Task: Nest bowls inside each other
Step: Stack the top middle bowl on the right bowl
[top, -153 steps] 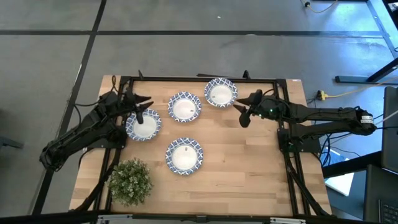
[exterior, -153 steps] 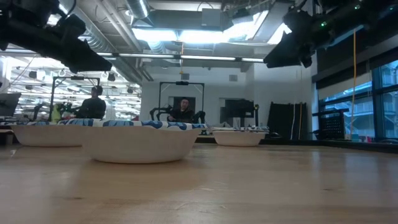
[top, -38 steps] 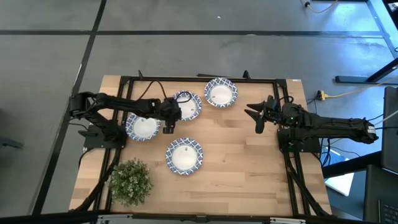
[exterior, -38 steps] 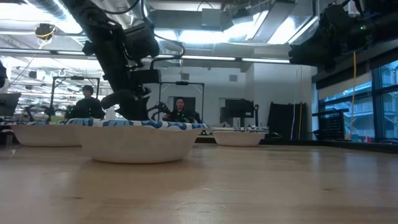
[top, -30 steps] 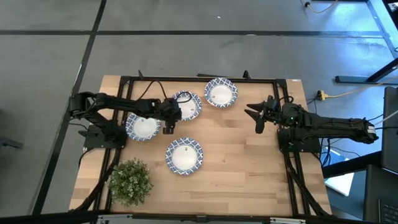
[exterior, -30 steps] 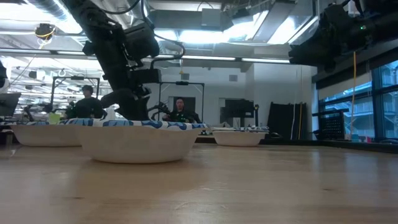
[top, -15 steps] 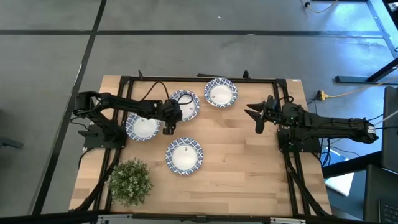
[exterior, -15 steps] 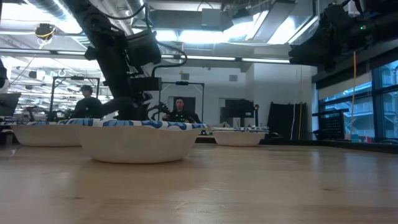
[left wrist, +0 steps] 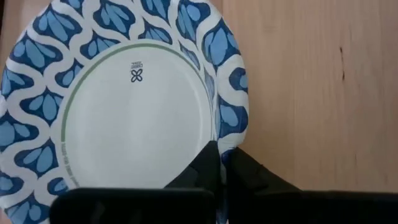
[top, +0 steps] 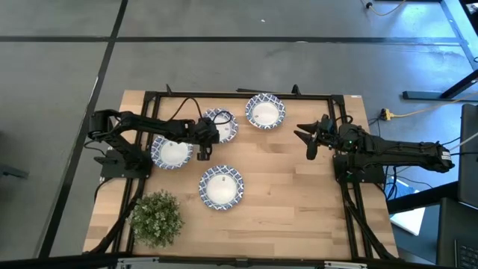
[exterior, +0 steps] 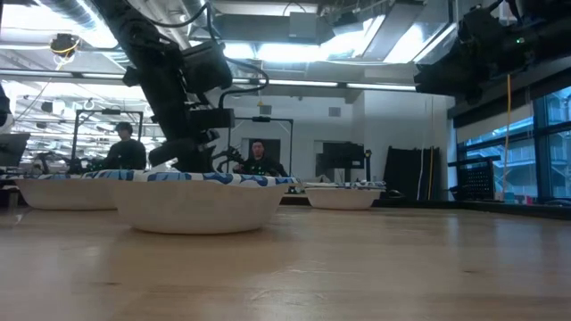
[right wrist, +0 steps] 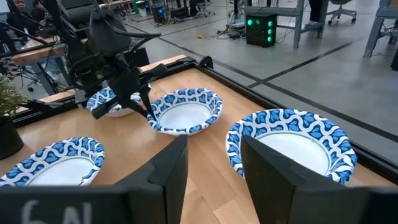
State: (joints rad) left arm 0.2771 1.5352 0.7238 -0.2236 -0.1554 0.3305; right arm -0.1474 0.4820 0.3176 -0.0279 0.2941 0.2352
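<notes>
— Blue-and-white patterned paper bowl [top: 221, 125], round and white inside, is sitting at the far middle of the light wooden table [top: 299, 209], and the left gripper [left wrist: 219, 163] is pinching its rim with the fingers closed tight on the thin edge.

— So what is worrying you?

— The hold is taking only a sliver of rim. If the arm is lifting or dragging from there, I judge the soft edge could be folding or sliding out, and the bowl could be dropping tilted.

— And its neighbours?

— A second matching bowl [top: 172, 152] is lying just beside it under the left arm, a third [top: 265, 110] is sitting near the far edge, and a fourth [top: 221, 187] is resting closer to the front. The gripped one could be clipping the neighbour's rim and pushing it along instead of settling inside.

— The other arm?

— The right gripper [top: 309, 139] is hovering over the table's right side, its fingers spread and holding nothing, well apart from the bowls.

— Anything else nearby?

— A green leafy potted plant [top: 157, 217] is standing at the front left corner, away from the work.
</notes>
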